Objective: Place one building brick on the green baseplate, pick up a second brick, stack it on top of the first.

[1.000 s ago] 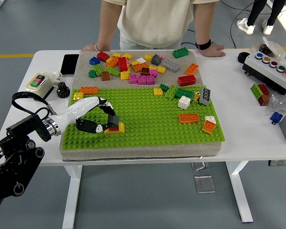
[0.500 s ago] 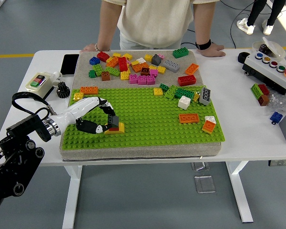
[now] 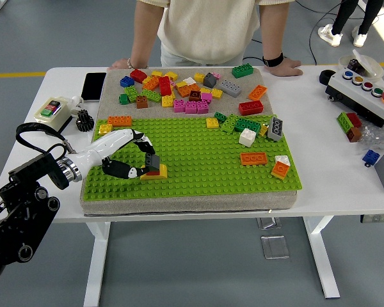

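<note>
My left hand [image 3: 144, 163] reaches in from the left over the green baseplate [image 3: 198, 166]. Its fingers are curled around a small dark grey brick [image 3: 153, 162]. That brick sits on top of a red and yellow brick [image 3: 156, 173] pressed onto the plate near its front left. The thumb and fingertips touch the grey brick from the left and above. My right arm does not show.
Several loose bricks [image 3: 185, 89] lie on the beige mat behind the baseplate; orange [image 3: 253, 158], white [image 3: 247, 137] and grey bricks stand on the plate's right. A person rests both hands [image 3: 285, 66] on the far edge. A phone [image 3: 93, 86] and button box [image 3: 365, 89] flank the mat.
My left hand has stayed still on the grey brick. Nothing has moved.
</note>
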